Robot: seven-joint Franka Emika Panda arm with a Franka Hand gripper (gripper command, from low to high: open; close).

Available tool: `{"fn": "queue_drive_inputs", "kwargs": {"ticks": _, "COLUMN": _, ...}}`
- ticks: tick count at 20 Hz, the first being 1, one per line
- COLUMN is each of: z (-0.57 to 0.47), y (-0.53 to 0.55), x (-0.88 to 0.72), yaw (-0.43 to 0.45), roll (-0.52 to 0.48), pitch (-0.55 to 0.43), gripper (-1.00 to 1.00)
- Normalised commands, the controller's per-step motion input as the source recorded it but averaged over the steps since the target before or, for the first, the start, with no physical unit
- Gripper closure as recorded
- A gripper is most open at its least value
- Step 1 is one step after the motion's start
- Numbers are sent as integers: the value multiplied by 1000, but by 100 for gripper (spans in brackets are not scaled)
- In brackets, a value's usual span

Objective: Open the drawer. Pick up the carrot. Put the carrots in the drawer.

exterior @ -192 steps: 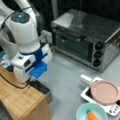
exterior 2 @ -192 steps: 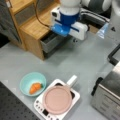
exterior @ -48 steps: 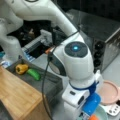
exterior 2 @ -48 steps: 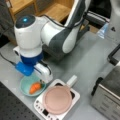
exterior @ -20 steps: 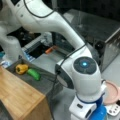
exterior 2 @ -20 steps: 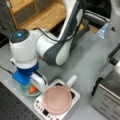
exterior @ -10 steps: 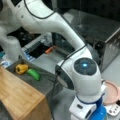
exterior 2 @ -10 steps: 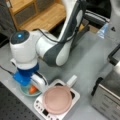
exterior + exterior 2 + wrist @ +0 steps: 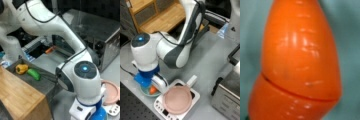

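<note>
The carrot is bright orange with pale glints and a thin dark crease, on a teal bowl. The drawer is dark grey, holding a yellow pepper and green cucumber. The arm is white and grey with blue trim; the pan is dusty pink.

My grey table, on it a teal bowl holding the carrot, a white induction cooker under a pink pan, silver toaster oven at a front view's right, wooden-topped cabinet beside
</note>
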Motion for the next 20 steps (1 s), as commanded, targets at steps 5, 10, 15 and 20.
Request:
{"fn": "queue_drive_inputs", "kwargs": {"ticks": 5, "z": -85, "y": -72, "x": 145, "yaw": 82, "roll": -6, "pitch": 81, "gripper": -100}}
{"fn": "queue_drive_inputs", "kwargs": {"ticks": 10, "z": -101, "y": -87, "x": 137, "yaw": 101, "roll": -19, "pitch": 76, "gripper": 100}}
{"fn": "queue_drive_inputs", "kwargs": {"ticks": 15, "z": -176, "y": -56, "x": 147, "yaw": 92, "roll": -36, "pitch": 37, "gripper": 100}}
{"fn": "queue_drive_inputs", "kwargs": {"ticks": 20, "z": -211, "y": -63, "x": 135, "yaw": 102, "roll": -17, "pitch": 35, "gripper": 100}}
